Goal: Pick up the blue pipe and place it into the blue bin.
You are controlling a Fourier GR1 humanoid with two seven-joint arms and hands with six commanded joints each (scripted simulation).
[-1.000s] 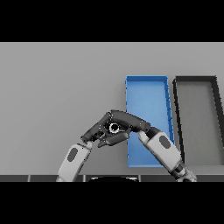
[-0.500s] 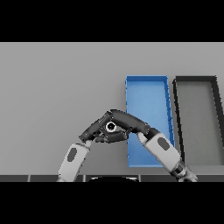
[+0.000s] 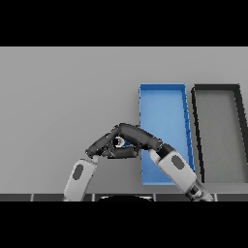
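Currently both hands meeting over the grey table (image 3: 58,97), just left of the blue bin (image 3: 163,104). Right hand (image 3: 140,137) coming in from lower right across the bin's lower left corner, dark fingers (image 3: 127,130) stretched out toward the left and arched over a small object. Left hand (image 3: 102,144) coming up from lower left, fingers pointing right, tips touching or nearly touching the right hand's. Blue pipe (image 3: 119,142) barely visible: just a small pale ring with a blue edge peeking through the gap between the two hands, on the table side, outside the bin. Right hand's fingers curled round the pipe from above, thumb underneath. Can't tell whether left hand's fingers are open or closed, too dark and overlapped with the right hand. Can't tell if pipe is lifted or resting on the table. Blue bin long and narrow, running away from the robot, inside bare where visible. Black bin (image 3: 219,131) just right of the blue one, parallel, same shape, narrow gap between them.
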